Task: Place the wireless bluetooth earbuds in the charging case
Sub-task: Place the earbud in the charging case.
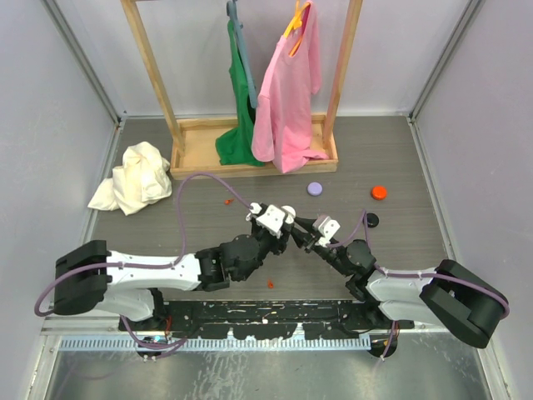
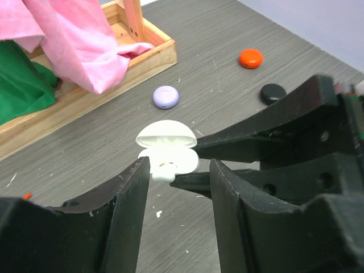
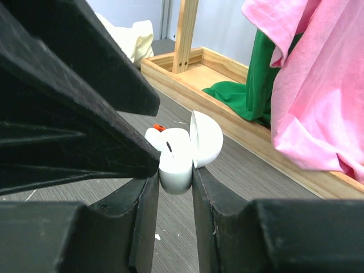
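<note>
The white charging case has its lid swung open and is held above the table, with my right gripper shut on its lower body. A white earbud sits in the top of the case; in the left wrist view the earbud shows under the lid. My left gripper is right at the case, jaws apart with nothing between them, one fingertip touching the case's rim. In the top view the left gripper and the right gripper meet tip to tip at mid table.
A wooden rack holding a pink shirt and a green shirt stands at the back. A cream cloth lies at the left. A purple disc, an orange disc and a black disc lie to the right.
</note>
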You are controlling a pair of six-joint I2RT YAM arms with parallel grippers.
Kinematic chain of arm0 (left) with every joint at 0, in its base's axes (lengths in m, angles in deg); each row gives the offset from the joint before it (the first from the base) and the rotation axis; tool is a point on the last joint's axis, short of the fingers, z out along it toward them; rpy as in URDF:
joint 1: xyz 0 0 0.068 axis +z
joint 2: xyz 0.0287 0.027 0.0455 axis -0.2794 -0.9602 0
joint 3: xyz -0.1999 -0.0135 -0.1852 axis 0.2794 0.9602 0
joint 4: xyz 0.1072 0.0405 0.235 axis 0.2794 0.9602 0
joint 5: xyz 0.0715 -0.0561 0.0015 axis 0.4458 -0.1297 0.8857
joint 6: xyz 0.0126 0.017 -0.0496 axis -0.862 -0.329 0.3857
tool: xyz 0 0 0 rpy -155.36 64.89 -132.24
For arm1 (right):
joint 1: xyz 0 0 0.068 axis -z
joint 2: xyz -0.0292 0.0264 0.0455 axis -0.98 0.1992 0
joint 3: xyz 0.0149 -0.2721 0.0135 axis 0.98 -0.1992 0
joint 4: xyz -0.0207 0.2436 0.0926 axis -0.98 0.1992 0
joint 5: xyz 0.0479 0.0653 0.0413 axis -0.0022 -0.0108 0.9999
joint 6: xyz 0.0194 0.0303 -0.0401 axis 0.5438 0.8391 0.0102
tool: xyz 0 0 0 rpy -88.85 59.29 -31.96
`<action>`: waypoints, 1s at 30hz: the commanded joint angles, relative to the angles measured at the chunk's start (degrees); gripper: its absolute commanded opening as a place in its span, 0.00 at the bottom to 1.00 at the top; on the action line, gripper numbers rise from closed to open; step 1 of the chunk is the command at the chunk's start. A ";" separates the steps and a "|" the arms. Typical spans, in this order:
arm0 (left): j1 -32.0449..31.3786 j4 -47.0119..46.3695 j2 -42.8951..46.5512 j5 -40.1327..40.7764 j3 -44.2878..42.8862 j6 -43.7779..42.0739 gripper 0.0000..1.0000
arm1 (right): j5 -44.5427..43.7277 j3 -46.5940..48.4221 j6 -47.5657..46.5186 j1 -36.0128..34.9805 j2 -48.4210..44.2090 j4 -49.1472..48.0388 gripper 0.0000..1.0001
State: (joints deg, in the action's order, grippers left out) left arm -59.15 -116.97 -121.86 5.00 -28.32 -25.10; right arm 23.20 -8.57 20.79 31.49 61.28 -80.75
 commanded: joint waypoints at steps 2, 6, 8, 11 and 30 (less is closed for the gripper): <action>-0.25 18.23 7.47 -1.18 -7.58 12.03 0.53 | -0.59 0.86 0.31 -0.10 -1.03 -6.20 0.01; 3.07 26.43 11.46 -4.43 -8.11 17.97 0.53 | -0.68 0.76 0.18 -0.08 -1.23 -6.04 0.01; 4.14 29.44 12.60 -4.38 -8.18 19.36 0.53 | -0.68 0.77 0.16 -0.08 -1.19 -6.03 0.01; 5.85 33.01 12.99 -4.53 -8.78 20.34 0.52 | -0.64 0.85 0.13 -0.10 -1.21 -5.94 0.01; 14.11 30.83 6.35 -14.84 -11.80 16.96 0.52 | 0.98 1.12 0.22 -0.08 -0.66 -5.94 0.01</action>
State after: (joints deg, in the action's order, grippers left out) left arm -45.67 -81.91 -115.50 -6.98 -38.12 -6.15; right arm 23.33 -8.57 20.81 31.49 61.17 -82.17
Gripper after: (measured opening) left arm 0.519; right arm 0.328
